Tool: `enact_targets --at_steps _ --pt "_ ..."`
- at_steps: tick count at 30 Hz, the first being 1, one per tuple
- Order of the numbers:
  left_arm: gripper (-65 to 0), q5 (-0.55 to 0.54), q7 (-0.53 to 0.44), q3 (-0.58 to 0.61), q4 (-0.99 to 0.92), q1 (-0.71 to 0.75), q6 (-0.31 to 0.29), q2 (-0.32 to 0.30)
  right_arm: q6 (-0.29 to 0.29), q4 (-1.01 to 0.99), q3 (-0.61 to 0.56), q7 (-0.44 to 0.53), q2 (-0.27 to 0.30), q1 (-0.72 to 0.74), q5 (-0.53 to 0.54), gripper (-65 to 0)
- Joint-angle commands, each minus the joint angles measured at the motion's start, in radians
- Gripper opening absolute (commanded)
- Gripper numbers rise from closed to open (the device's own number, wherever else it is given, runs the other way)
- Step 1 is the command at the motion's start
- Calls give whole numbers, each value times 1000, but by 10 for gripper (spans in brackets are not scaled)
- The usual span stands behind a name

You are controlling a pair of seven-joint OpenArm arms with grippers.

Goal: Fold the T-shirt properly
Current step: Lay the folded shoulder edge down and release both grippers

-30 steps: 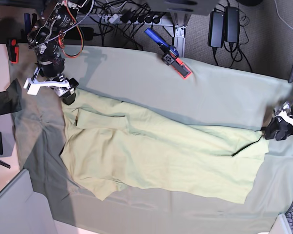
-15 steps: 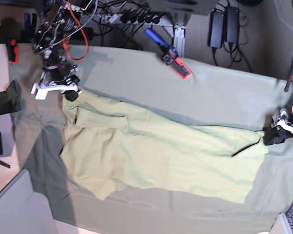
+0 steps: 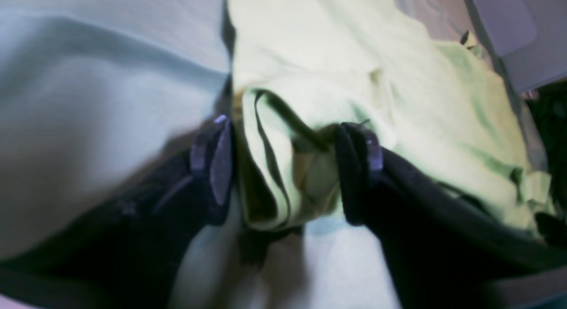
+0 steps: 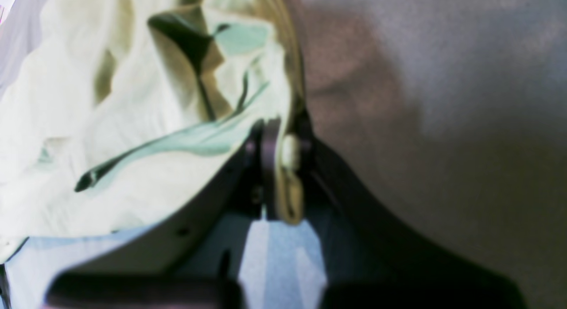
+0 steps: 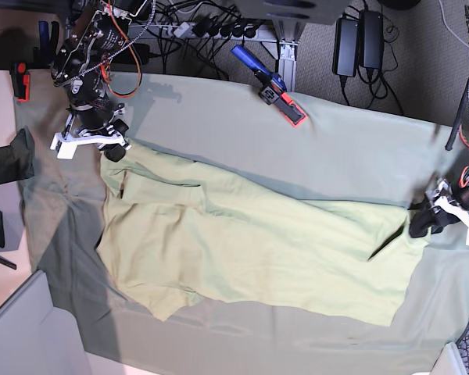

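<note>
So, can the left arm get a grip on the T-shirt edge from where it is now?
Probably yes: the left gripper stands open around a bunched fold of the T-shirt, and nothing blocks it.

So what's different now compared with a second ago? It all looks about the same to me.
The right gripper has closed on the T-shirt's edge; a second ago it stood open at that corner. The left gripper slid inward over the opposite edge, and its jaws now straddle a fold of fabric without having pinched it. The shirt lies as it did on the table cloth.
</note>
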Motion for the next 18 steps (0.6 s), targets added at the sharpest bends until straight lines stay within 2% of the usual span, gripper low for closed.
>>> enact_targets --at_steps 1,3,5,12,18 --pt "-397 -2 5 4 10 -12 -19 -1 38 15 3 18 11 8 8 -650" --pt "-539 31 -17 4 10 -12 -20 13 38 15 3 18 11 8 8 -650" --pt "-650 69 -52 4 10 -12 -37 16 38 15 3 18 11 8 8 -650" --pt "-650 56 -22 4 55 -8 -40 -30 72 24 3 -23 22 4 32 -650" --pt "-650 43 -6 4 226 58 -40 -131 84 80 6 -48 68 -51 83 -650"
